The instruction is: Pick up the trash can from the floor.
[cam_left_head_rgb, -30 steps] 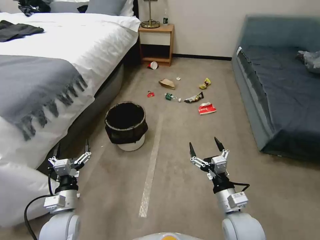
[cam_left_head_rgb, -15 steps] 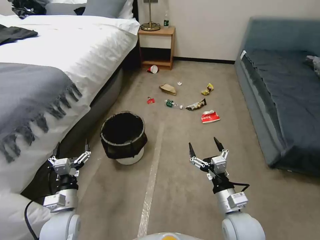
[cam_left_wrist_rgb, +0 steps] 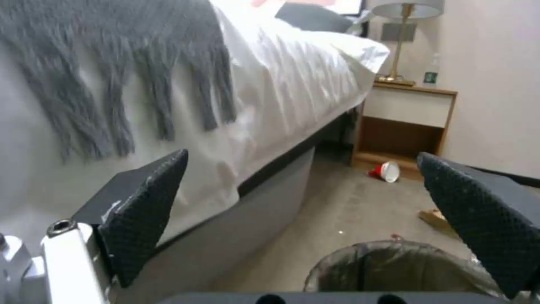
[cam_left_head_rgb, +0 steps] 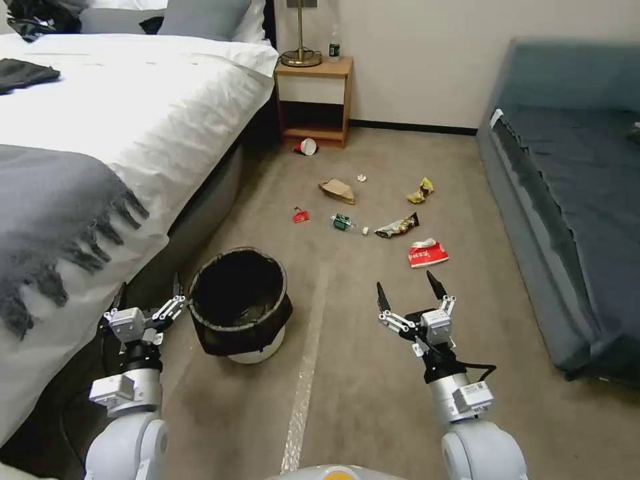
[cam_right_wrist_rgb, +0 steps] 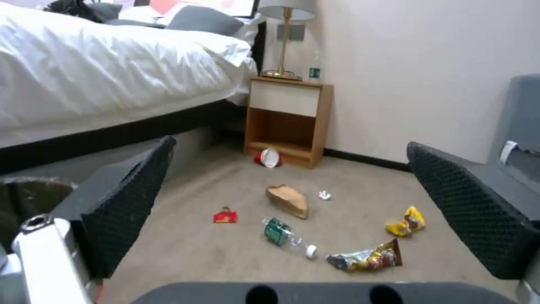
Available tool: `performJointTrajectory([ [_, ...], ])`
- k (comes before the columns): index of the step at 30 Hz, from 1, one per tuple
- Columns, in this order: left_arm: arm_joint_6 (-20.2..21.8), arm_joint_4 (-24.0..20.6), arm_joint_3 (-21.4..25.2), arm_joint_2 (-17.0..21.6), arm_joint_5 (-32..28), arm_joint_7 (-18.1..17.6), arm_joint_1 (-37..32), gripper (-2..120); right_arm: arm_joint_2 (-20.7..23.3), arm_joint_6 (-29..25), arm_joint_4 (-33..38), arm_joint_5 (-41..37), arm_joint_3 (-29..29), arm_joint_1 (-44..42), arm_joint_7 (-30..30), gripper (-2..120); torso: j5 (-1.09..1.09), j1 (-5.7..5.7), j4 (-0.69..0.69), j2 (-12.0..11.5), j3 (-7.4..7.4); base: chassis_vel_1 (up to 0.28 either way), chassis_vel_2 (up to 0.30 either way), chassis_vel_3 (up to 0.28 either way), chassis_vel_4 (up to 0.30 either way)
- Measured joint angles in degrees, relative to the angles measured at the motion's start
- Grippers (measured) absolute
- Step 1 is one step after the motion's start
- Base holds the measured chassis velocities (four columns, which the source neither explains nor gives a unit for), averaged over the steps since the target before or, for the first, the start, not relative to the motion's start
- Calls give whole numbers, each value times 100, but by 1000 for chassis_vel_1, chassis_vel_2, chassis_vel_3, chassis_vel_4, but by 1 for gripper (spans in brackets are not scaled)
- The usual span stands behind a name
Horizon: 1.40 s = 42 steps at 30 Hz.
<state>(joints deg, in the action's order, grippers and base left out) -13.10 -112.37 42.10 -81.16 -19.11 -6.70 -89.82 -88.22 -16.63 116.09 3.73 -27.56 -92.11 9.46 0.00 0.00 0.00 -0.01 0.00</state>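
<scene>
Bin point(cam_left_head_rgb: 238, 303): white round can w/ black bag folded over rim, upright on carpet point(cam_left_head_rgb: 373, 387), close beside the bed point(cam_left_head_rgb: 100, 153), on robot's left. Rim and part of the liner also seen from left wrist cam point(cam_left_wrist_rgb: 394, 266), low between the two pads. Nothing gripping it.

L gripper point(cam_left_head_rgb: 148, 297): fingers spread, released, holding nothing. Sits just beside bin's rim on the bed side, right finger tip almost at the bag edge; touching or not, can't tell. Pads point(cam_left_wrist_rgb: 146, 211) wide apart in wrist cam.

R gripper point(cam_left_head_rgb: 408, 293): spread open too, empty. Held over bare carpet, well apart from bin, on the far side of the tape. Pads point(cam_right_wrist_rgb: 124, 207) wide apart in wrist cam.

Tape point(cam_left_head_rgb: 303, 393): pale strip running along carpet between bin and R gripper, just right of bin base.

Bed: white duvet, grey fringed throw point(cam_left_head_rgb: 47, 220) hanging over the side near L arm.

Litter beyond bin: red scrap point(cam_left_head_rgb: 300, 215), green bottle point(cam_left_head_rgb: 345, 223) lying flat, brown bag point(cam_left_head_rgb: 337, 190), snack wrapper point(cam_left_head_rgb: 397, 227), yellow wrapper point(cam_left_head_rgb: 421, 191), red-white packet point(cam_left_head_rgb: 427, 254), small white bit point(cam_left_head_rgb: 362, 178).

Cup point(cam_left_head_rgb: 306, 147): red, tipped over by nightstand point(cam_left_head_rgb: 313, 100).

Nightstand: wood, lamp base point(cam_left_head_rgb: 301, 57) and small bottle point(cam_left_head_rgb: 334, 48) on top.

Sofa point(cam_left_head_rgb: 573, 200): dark blue-grey, along the right.
</scene>
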Motion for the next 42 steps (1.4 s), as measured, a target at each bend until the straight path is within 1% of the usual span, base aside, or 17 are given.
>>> performJointTrajectory([
  [1,0,0,0,0,0,0,0,100,0,0,0,0,0,0,0,100,0,0,0,0,0,0,0,0,0],
  [4,371,-103,-58,15,-319,-303,69,100,2,-35,-22,12,-1,-16,22,100,0,-1,0,0,-1,0,0,0,0],
  [6,1163,-269,-90,52,-979,-710,190,100,0,-91,-52,26,0,-46,61,100,0,-1,1,0,-1,0,0,0,0],
  [7,1163,-269,-90,52,-979,-710,190,100,0,-91,-52,26,0,-46,61,100,0,-1,1,0,-1,0,0,0,0],
  [9,1959,-384,-55,81,-1574,-932,372,100,-7,-137,-68,33,1,-75,101,100,0,-1,0,0,-1,0,0,0,0],
  [10,1959,-384,-55,81,-1574,-932,372,100,-7,-137,-68,33,1,-75,101,100,0,-1,0,0,-1,0,0,0,0],
  [12,2624,-449,10,92,-2186,-1067,595,100,-7,-174,-69,35,0,-100,136,100,0,-1,0,0,-1,0,0,0,0],
  [13,2624,-449,10,92,-2186,-1067,595,100,-7,-174,-69,35,0,-100,136,100,0,-1,0,0,-1,0,0,0,0],
  [15,3214,-476,84,82,-2598,-1096,796,100,-8,-193,-69,35,-7,-133,170,100,0,-1,0,0,0,0,0,0,0],
  [16,3214,-476,84,82,-2598,-1096,796,100,-8,-193,-69,35,-7,-133,170,100,0,-1,0,0,0,0,0,0,0],
  [17,3621,-495,118,68,-2770,-1109,886,100,-9,-200,-59,34,-18,-142,178,100,1,0,0,0,0,0,0,0,0],
  [18,3621,-495,118,68,-2770,-1109,886,100,-9,-200,-59,34,-18,-142,178,100,1,0,0,0,0,0,0,0,0],
  [20,4028,-466,127,41,-2819,-1166,979,100,-16,-206,-27,31,-33,-151,192,100,1,-1,0,0,0,0,0,0,0],
  [23,4204,-332,127,23,-2768,-1275,1019,100,-22,-207,-17,27,-49,-157,212,100,-1,0,0,0,0,0,0,0,0],
  [37,4300,266,158,-22,-2919,-1347,1223,100,-33,-329,-85,-5,-68,-175,323,100,0,-1,0,0,0,0,0,0,0],
  [41,4316,548,150,-68,-2956,-1316,1308,91,-21,-351,-72,-21,-85,-199,357,100,0,0,0,0,0,0,0,0,0],
  [42,4314,605,152,-75,-2976,-1289,1321,85,-18,-359,-67,-24,-88,-207,367,100,0,-1,0,0,0,0,0,0,0],
])
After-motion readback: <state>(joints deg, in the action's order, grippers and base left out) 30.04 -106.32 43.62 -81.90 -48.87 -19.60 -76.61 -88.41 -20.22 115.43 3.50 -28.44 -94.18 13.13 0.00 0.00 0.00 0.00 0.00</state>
